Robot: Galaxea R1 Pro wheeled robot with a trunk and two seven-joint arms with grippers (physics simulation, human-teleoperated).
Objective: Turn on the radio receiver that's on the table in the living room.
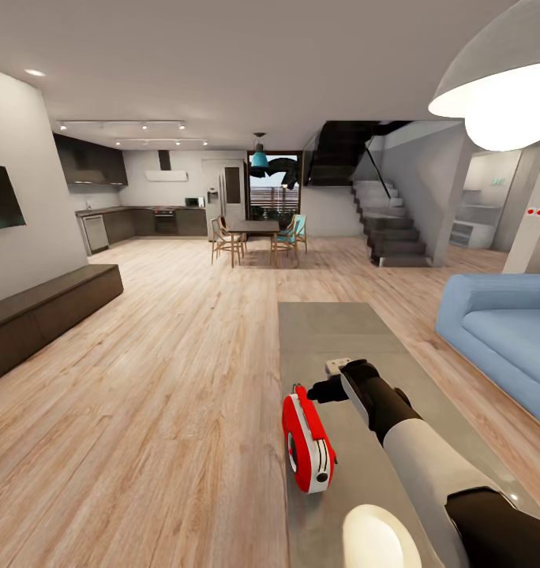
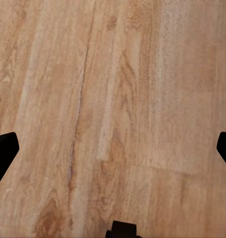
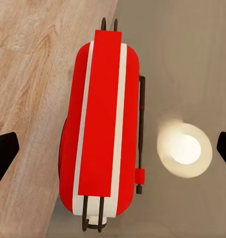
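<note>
Radio [image 1: 308,444]: red, stands at the grey bench's [image 1: 341,331] left edge.
Right hand [image 1: 317,391]: wide apart, above the radio, not touching.
Left hand: wide apart over the wood floor [image 2: 113,99].

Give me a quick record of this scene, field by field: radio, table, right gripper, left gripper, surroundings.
radio: red radio receiver standing at the table's left edge
table: grey glossy table, lamp reflected in it
right gripper: right gripper above the radio, fingers spread
left gripper: left gripper open over wood floor
surroundings: blue sofa to the right
</note>
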